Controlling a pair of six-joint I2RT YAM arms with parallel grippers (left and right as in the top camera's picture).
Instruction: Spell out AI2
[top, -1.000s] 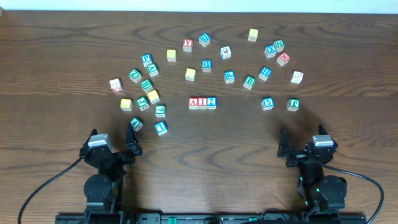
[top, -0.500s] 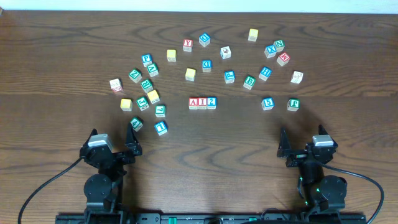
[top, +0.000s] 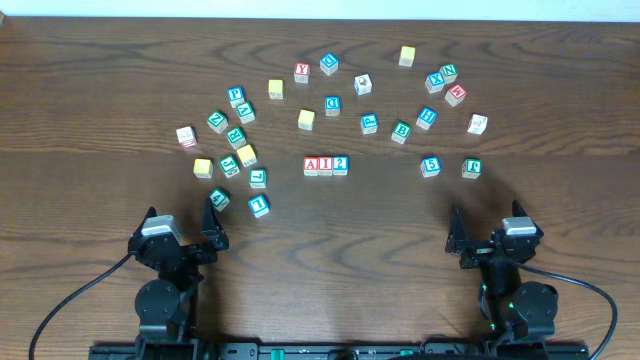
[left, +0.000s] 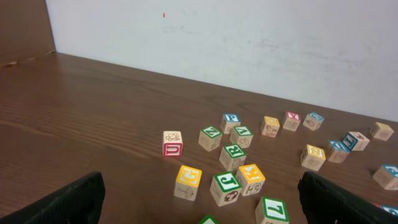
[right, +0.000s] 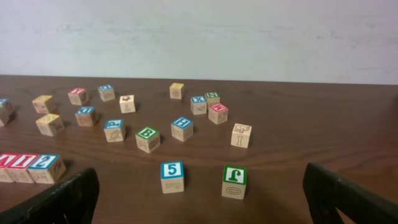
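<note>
Dark brown wood covers the table (top: 100, 100), and a plain white wall (right: 249, 31) runs behind its far edge. Near the middle of the table three blocks stand in a tight row, touching side to side: a red A block (top: 311, 165), a red I block (top: 325, 165) and a blue 2 block (top: 340, 164). From the robot's side they read AI2. The right wrist view catches the same row at its lower left edge.

Beyond the row, loose blocks lie scattered in a wide arc. A yellow block (top: 306, 119) sits just past the row, with more blue, green, red and yellow ones farther back. To the left a dense cluster gathers, among them a green R block (top: 236, 137) and a red-and-white block (top: 186, 135) at its outer edge. To the right of the row, well apart from it, a blue 5 block (top: 430, 166) and a green-topped block (top: 471, 168) stand near each other.

At the near edge of the table, the left gripper (top: 183, 222) has its black fingers (left: 68, 202) spread wide with nothing between them. A small green block (top: 219, 198) lies just beside its inner finger. The right gripper (top: 488, 220) is likewise spread wide and holds nothing, with bare wood in front of it. Both grippers are well apart from the AI2 row.
</note>
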